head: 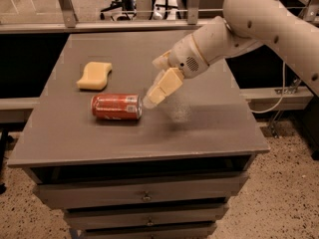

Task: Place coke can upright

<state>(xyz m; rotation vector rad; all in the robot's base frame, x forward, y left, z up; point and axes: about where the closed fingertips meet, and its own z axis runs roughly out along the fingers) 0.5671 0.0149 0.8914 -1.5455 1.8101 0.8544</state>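
The coke can (116,107), red-orange with a white label, lies on its side on the grey table (204,128), left of centre, its length running left to right. My gripper (154,82) hangs just right of the can's right end, a little above the tabletop. Its tan fingers (163,87) are spread apart with nothing between them; the lower fingertip is close to the can's end. The white arm reaches in from the upper right.
A yellow sponge (94,75) lies behind the can at the table's left. The slimmer silver-and-blue can is hidden behind my arm. Drawers (144,197) sit under the tabletop. A metal rail (99,26) runs behind the table.
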